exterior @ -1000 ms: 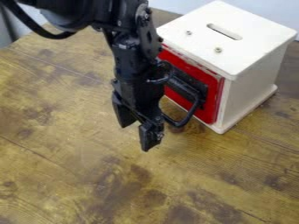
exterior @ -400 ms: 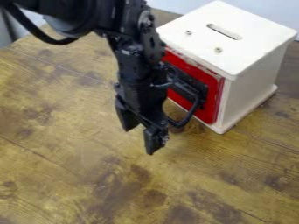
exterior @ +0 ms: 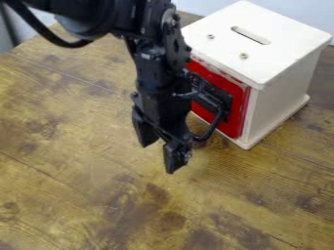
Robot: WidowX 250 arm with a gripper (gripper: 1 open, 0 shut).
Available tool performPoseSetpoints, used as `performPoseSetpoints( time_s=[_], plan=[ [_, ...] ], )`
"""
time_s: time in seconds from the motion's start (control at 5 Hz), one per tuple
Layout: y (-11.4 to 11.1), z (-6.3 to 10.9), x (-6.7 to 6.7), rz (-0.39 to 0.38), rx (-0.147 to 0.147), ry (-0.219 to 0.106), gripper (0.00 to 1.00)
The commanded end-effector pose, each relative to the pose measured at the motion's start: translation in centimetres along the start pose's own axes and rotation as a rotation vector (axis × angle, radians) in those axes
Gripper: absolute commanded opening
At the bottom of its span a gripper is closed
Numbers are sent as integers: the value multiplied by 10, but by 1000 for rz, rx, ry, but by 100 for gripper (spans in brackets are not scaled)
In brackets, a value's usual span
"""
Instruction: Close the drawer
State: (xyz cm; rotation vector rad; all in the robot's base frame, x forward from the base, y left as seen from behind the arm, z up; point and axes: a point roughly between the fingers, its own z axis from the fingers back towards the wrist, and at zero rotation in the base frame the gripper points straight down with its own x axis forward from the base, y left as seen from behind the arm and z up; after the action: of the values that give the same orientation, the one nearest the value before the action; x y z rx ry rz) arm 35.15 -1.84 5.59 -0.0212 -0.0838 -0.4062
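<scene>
The bright red drawer (exterior: 216, 91) sits in the lower front of the cream-white cabinet (exterior: 256, 59), its front close to flush with the cabinet face. Its black wire loop handle (exterior: 206, 125) sticks out toward the table's front. My black gripper (exterior: 170, 148) hangs just left of and in front of the handle, fingers pointing down at the table. The arm hides the drawer's left part. The fingers are open.
The worn wooden table (exterior: 78, 186) stretches to the left and front of the cabinet. The cabinet has a slot (exterior: 251, 37) on top. The table's far edge shows at the top left.
My gripper has shifted slightly to the right and down, closer to the handle. The drawer looks the same.
</scene>
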Motion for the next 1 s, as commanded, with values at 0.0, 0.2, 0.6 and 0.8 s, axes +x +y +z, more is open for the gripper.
performPoseSetpoints(
  time_s=[0.0,0.2,0.6,0.8],
  plan=[
    [19,43,10,25,55,-108,100],
    [19,51,8,90,67,-117,100],
    [11,56,11,148,52,-108,100],
    [13,60,14,170,55,-113,100]
  ],
)
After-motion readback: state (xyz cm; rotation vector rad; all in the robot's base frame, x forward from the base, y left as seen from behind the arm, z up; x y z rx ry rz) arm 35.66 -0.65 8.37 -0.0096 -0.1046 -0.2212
